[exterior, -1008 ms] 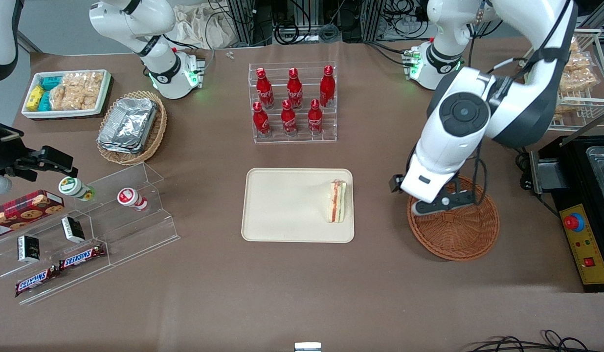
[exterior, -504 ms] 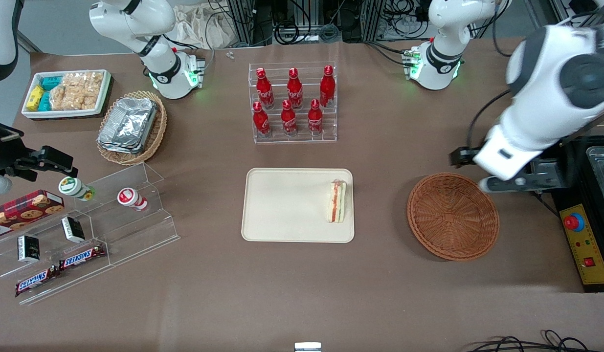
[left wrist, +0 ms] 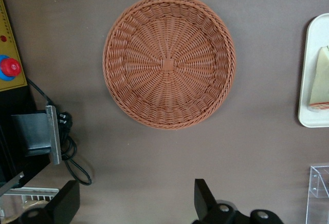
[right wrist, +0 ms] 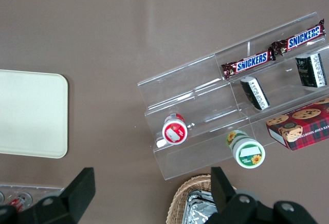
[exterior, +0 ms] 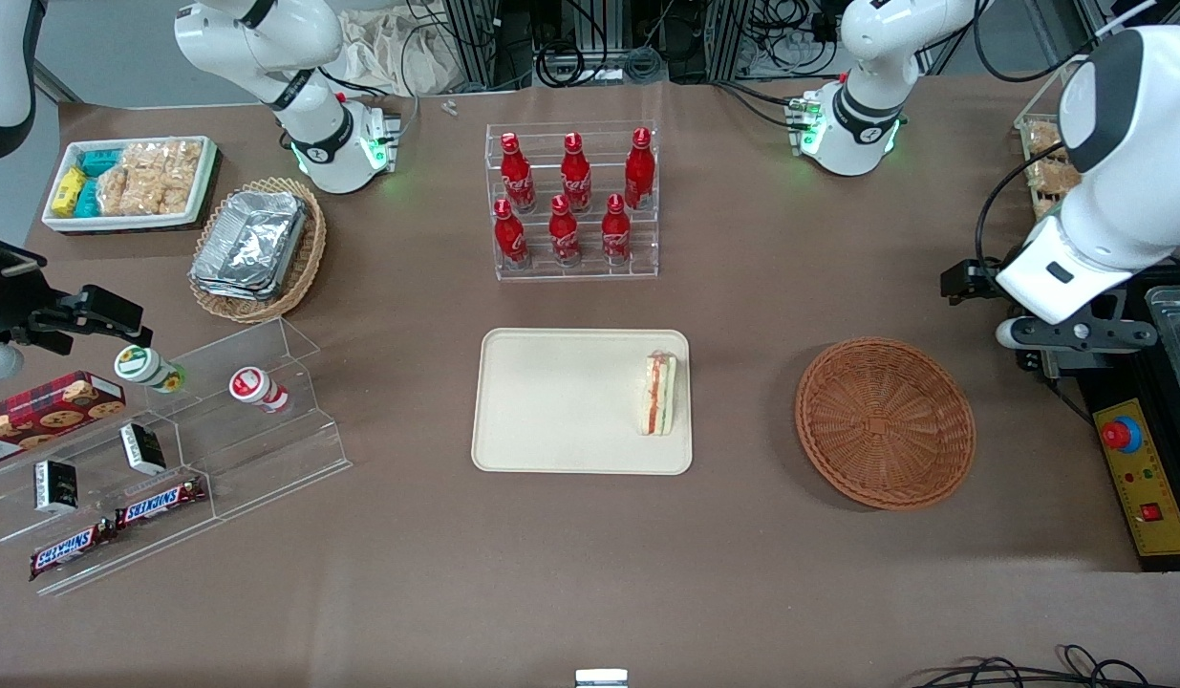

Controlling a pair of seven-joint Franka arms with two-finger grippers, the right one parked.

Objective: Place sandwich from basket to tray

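Note:
The sandwich (exterior: 658,394) lies on the cream tray (exterior: 551,401), by the tray's end nearest the basket; its pale bread (left wrist: 321,77) and a strip of the tray (left wrist: 311,106) also show in the left wrist view. The reddish-brown wicker basket (exterior: 884,420) sits empty on the table, and its whole woven floor (left wrist: 168,62) is visible in the wrist view. My left gripper (exterior: 1077,334) hangs high at the working arm's end of the table, beside the basket and a little farther from the front camera. It (left wrist: 134,203) is open with nothing between its fingers.
A black control box with a red button (exterior: 1139,468) lies close under the gripper at the table's edge. A rack of red bottles (exterior: 572,201) stands farther from the front camera than the tray. A clear snack shelf (exterior: 169,440) and a foil-filled tan basket (exterior: 257,250) lie toward the parked arm's end.
The left arm has swung away from above the basket toward its own end of the table, uncovering the empty basket. The sandwich has stayed on the tray.

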